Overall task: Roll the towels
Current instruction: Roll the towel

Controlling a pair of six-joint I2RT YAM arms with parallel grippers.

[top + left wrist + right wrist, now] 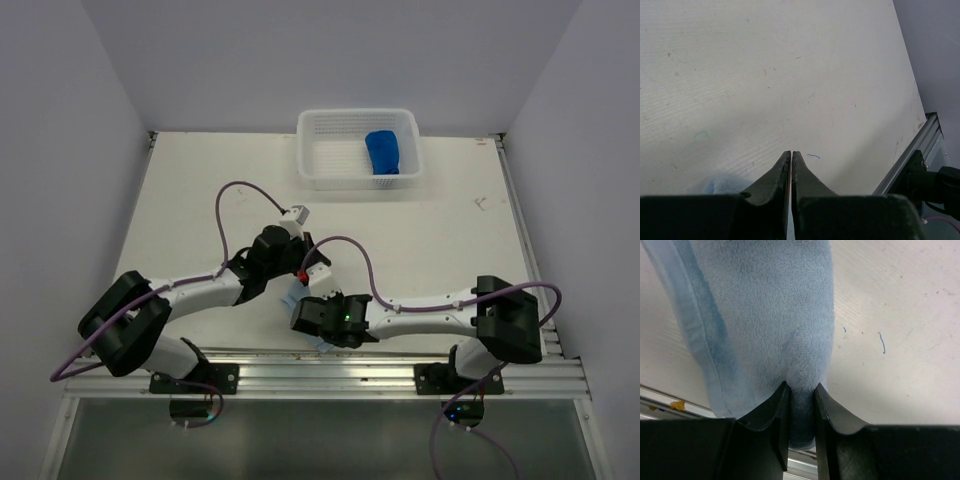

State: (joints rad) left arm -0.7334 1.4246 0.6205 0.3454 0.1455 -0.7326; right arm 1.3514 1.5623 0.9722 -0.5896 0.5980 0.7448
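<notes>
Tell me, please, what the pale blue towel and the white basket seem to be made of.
The pale blue towel looks like soft fleecy or terry cloth: a fuzzy matte nap, a smooth stitched hem, and it bunches where the right gripper pinches it. The white basket seems moulded plastic, with perforated walls; too small to be sure.

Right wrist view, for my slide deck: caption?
Right gripper shut on the pale sky-blue terry-cloth towel over the white tabletop.

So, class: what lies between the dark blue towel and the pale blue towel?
Top view: the dark blue towel sits in the basket. Beyond its near wall, table runs to the pale blue towel, with my left gripper, my right wrist's white camera mount and purple cables over it.
</notes>
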